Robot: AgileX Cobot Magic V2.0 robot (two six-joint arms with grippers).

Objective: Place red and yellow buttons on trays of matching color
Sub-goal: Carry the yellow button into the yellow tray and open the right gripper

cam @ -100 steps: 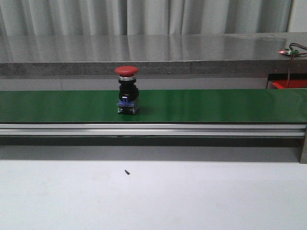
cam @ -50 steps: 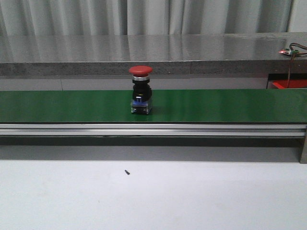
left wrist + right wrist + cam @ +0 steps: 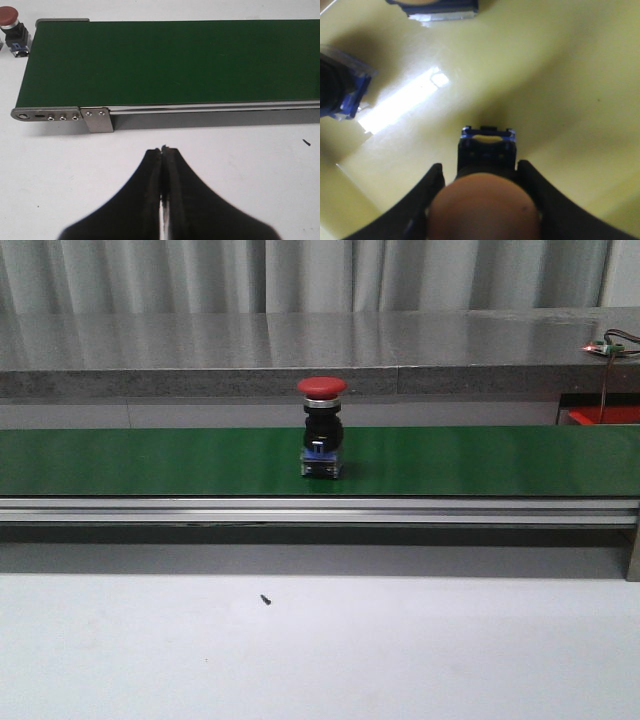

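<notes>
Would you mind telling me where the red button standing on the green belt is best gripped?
Probably the black neck of the red button, gripper descending from above: it stands upright on the belt, and its wider cap overhanging the neck should resist slipping.

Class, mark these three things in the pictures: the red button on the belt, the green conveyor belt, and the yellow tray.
red button (image 3: 322,387), front view, on its red cap.
green conveyor belt (image 3: 480,460), front view, on bare belt surface.
yellow tray (image 3: 560,90), right wrist view, on bare floor.
</notes>
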